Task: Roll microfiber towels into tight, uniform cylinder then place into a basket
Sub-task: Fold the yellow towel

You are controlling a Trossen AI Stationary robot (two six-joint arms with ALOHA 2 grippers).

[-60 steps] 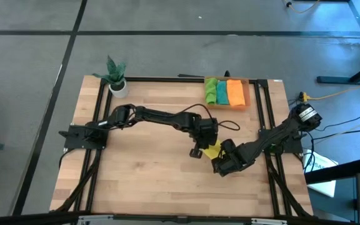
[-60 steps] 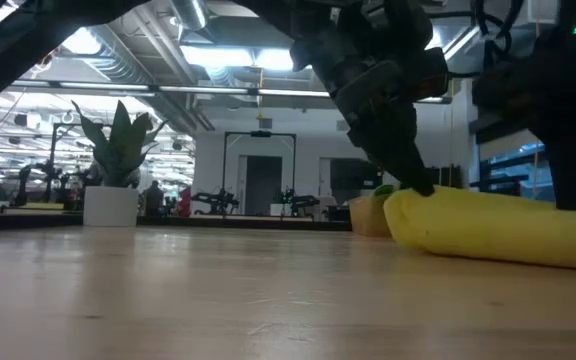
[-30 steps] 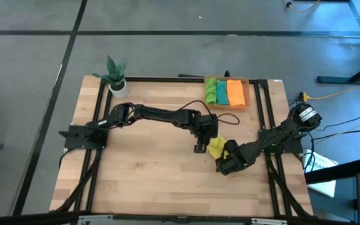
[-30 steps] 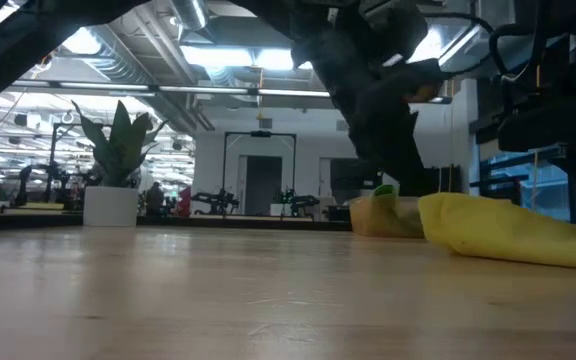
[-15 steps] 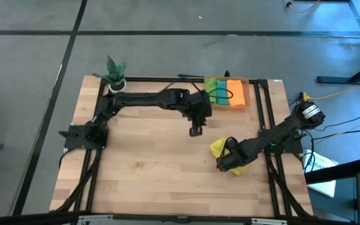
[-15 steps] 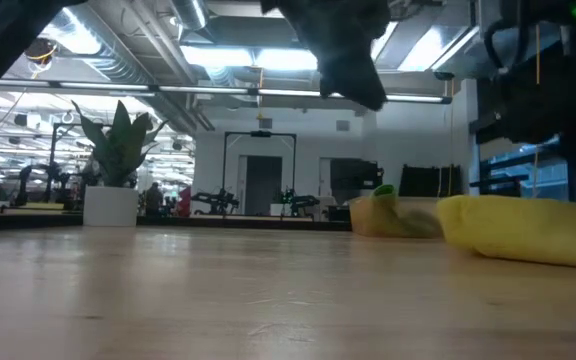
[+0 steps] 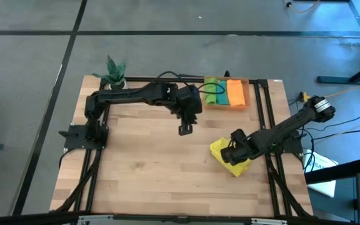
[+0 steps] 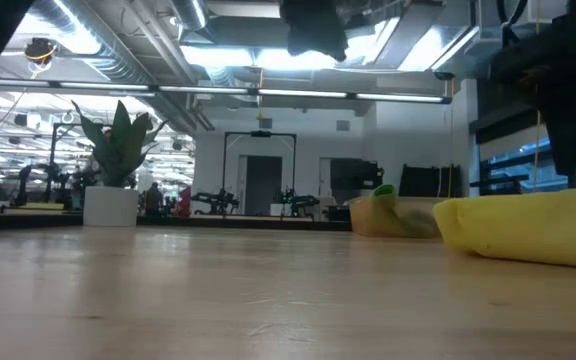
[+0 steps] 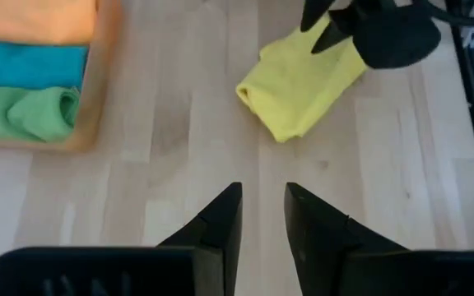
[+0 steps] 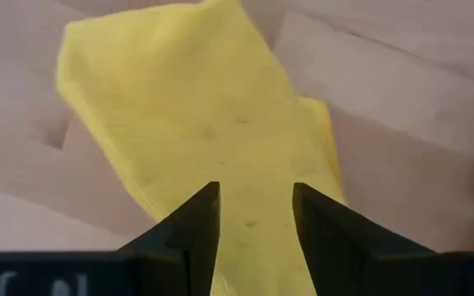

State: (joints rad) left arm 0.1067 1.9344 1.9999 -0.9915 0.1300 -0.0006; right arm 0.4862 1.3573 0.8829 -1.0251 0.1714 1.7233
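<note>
Back toward twelve o'clock swings the left arm, clear of the yellow towel it was crowding two seconds ago, while the right arm has dragged that towel toward five o'clock.

From above, the left gripper [image 7: 185, 128] hangs over bare wood, just short of the basket [image 7: 249, 94]. Green towel [image 7: 210, 91], teal towel [image 7: 222, 92] and orange towel [image 7: 235, 92] sit in it side by side — three home, one to go. The yellow towel [image 7: 227, 156] lies right of centre, folded flat and loose, no cylinder yet, with the right gripper [image 7: 237, 148] over it.

Down at table level, the yellow towel [image 8: 528, 228] lies on the wood at three o'clock; the potted plant [image 8: 110, 175] stands far off at nine.

Left wrist: fingers [image 9: 220, 222] a narrow gap apart, holding nothing, pointing at the yellow towel [image 9: 299, 82] and the basket [image 9: 101, 78].

Right wrist: fingers [image 10: 189, 230] parted just above the yellow towel [image 10: 196, 123], no clamp showing. I'd judge the rolling itself remains.
</note>
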